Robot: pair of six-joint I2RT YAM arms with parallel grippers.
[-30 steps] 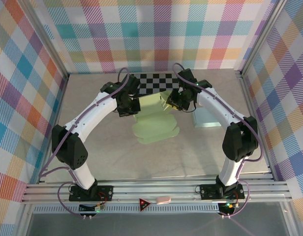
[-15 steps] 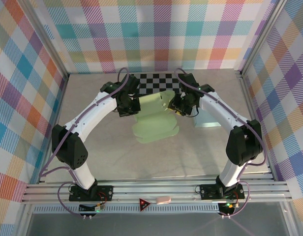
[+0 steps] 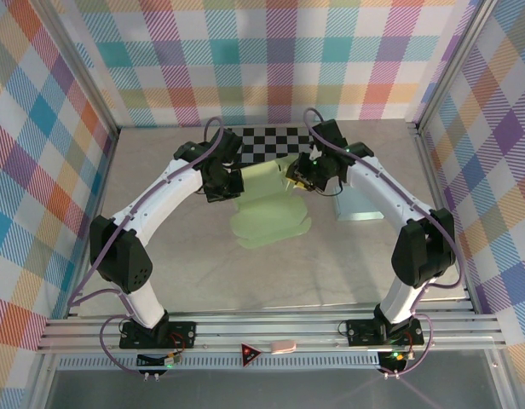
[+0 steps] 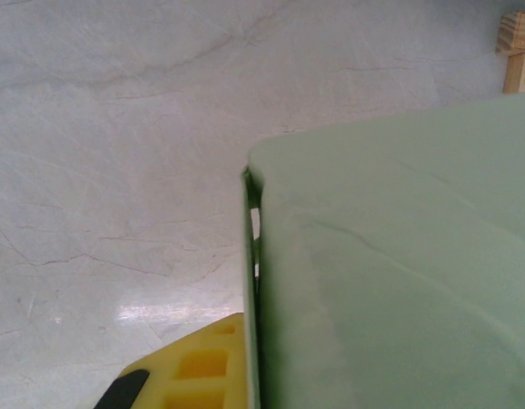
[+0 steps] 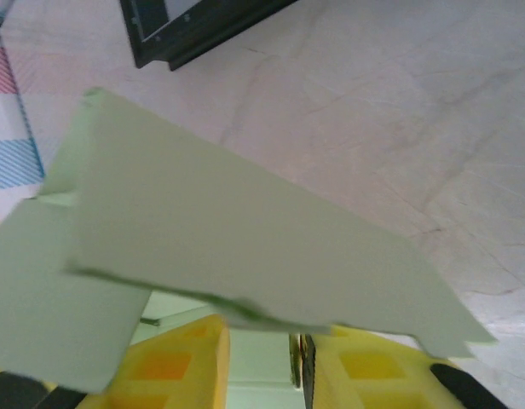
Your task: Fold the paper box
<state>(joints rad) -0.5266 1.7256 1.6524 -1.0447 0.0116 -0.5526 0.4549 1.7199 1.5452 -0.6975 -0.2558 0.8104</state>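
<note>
Top external, left hand (image 3: 229, 182) gripping paper box (image 3: 269, 220)

Bright, even light from overhead fills the top view. Shadows on the tabletop (image 3: 203, 273) are faint and soft, and straight lines lean outward toward the picture's edges. In the left wrist view, a white patch of glare lies on the stone-patterned surface just beyond the yellow fingers (image 4: 194, 375). The green paper box (image 4: 399, 256) beside them is soft and out of focus. In the right wrist view, the paper above the fingers (image 5: 169, 366) is smeared with fuzzy edges, while the surface beyond looks sharper.
</note>
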